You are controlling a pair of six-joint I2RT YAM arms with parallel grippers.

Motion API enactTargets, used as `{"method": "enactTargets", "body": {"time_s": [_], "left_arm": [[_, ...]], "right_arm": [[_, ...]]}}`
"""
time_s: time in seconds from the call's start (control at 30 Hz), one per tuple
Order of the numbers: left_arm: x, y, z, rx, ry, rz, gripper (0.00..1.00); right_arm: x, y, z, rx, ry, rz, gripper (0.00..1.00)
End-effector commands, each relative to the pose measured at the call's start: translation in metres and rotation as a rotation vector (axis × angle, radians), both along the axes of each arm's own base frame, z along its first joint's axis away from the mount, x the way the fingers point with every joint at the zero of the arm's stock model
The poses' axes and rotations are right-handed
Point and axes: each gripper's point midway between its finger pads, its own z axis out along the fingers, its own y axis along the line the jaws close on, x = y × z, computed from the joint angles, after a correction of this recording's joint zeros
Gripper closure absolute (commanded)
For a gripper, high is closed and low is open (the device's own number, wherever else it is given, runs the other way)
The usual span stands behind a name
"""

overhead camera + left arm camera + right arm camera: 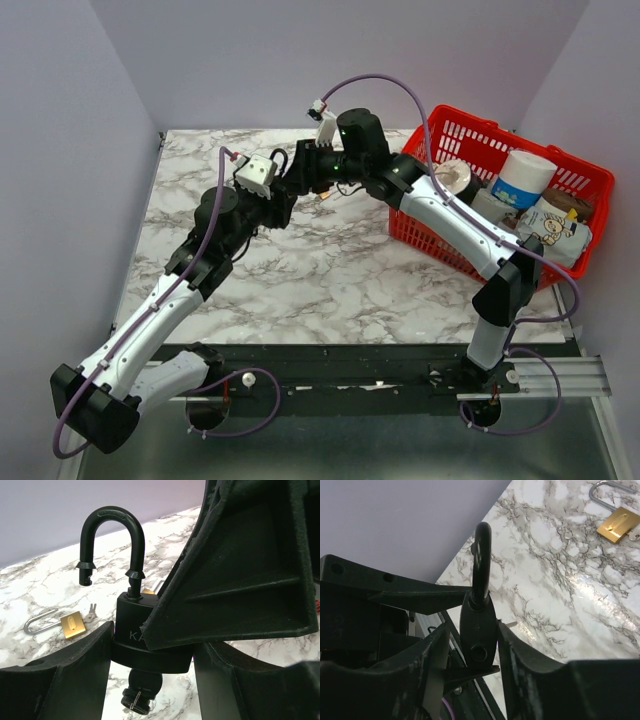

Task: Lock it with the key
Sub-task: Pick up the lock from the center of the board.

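**Setting.** A white-and-grey marbled table top [330, 270] is enclosed by plain lavender walls [300, 60]. A red plastic mesh basket [465, 135] stands at the right rear of the table and holds several packaged goods, among them a white tub with a blue band [525, 175].

**Arms.** Both arms reach to the middle rear of the table, and their heads meet there above the surface.

**Task object.** A black padlock with a rounded black shackle [127, 625] is held upright in the air between the two grippers, clear of the table. The shackle [112, 522] is raised and open. One leg is seated in the body and the free end hangs clear beside it. A black-headed key with a wire ring [142, 692] sits in the keyway on the underside of the body.

**Left gripper.** The left gripper [150, 652] is clamped on the lower body of the black padlock, with one finger [55, 680] pressed to each narrow side.

**Right gripper.** The right gripper [474, 635] straddles the same body across its broad faces. In the left wrist view, one of its fingers [240, 570] covers the right part of the front face. In the right wrist view the body stands edge-on between the two fingers. Whether both pads actually bear on it cannot be told.

**Other items.** A small brass padlock with an open silver shackle [72, 625] lies flat on the table beyond the grippers, with small silver keys [91, 611] just beside it.
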Motion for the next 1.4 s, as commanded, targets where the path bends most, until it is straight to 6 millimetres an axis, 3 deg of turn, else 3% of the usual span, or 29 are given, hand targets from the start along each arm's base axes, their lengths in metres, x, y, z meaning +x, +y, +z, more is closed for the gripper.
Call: {"method": "enactTargets", "body": {"time_s": [0.0,0.07,0.1,0.17,0.27,0.3,0.33,0.4,0.43,0.6,0.7,0.73,0.77,0.93,1.2,1.37], "left_arm": [[0.01,0.011,0.064,-0.109,-0.199,0.078,0.99],[0.008,0.009,0.063,-0.118,-0.191,0.067,0.97],[0.007,0.009,0.063,-0.122,-0.189,0.061,0.95],[0.003,0.006,0.063,-0.127,-0.182,0.036,0.91],[-0.003,0.002,0.06,-0.122,-0.163,0.003,0.74],[-0.005,0.002,0.058,-0.118,-0.153,-0.003,0.64],[-0.007,0.001,0.051,-0.102,-0.121,-0.014,0.43],[-0.015,-0.005,0.049,-0.086,-0.092,-0.067,0.28],[-0.019,-0.005,0.038,-0.062,-0.044,-0.078,0.19],[-0.044,-0.004,0.021,-0.01,0.046,-0.159,0.02],[-0.068,-0.005,0.015,-0.004,0.085,-0.236,0.01],[-0.077,-0.005,0.011,0.003,0.112,-0.264,0.01],[-0.083,-0.005,0.018,0.009,0.092,-0.294,0.01],[-0.111,-0.016,0.024,0.007,0.181,-0.447,0.02],[-0.128,-0.028,0.031,0.065,0.133,-0.632,0.01],[-0.14,-0.032,0.026,0.136,0.072,-0.749,0.02]], "right_arm": [[-0.024,0.009,-0.028,-0.042,0.104,0.086,0.6],[-0.022,0.009,-0.024,-0.039,0.088,0.086,0.73],[-0.021,0.008,-0.024,-0.041,0.078,0.086,0.87],[-0.019,0.006,-0.02,-0.037,0.066,0.082,0.99],[-0.011,-0.002,-0.015,-0.031,0.053,0.06,0.99],[-0.007,-0.005,-0.014,-0.032,0.046,0.053,0.99],[-0.006,-0.006,-0.012,-0.031,0.039,0.047,0.99],[0.003,-0.016,-0.005,-0.024,0.014,0.031,0.99],[0.005,-0.02,-0.003,-0.021,0.008,0.026,0.99],[0.023,-0.05,0.003,-0.022,-0.026,0.0,0.99],[0.005,-0.06,0.006,-0.041,-0.118,0.117,0.99],[-0.004,-0.063,-0.004,-0.058,-0.13,0.163,0.99],[-0.014,-0.068,0.004,-0.047,-0.173,0.201,0.99],[-0.056,-0.091,-0.018,-0.142,-0.293,0.438,0.99],[-0.114,-0.111,-0.027,-0.224,-0.345,0.66,0.99],[-0.133,-0.114,-0.033,-0.266,-0.363,0.73,0.99]]}}
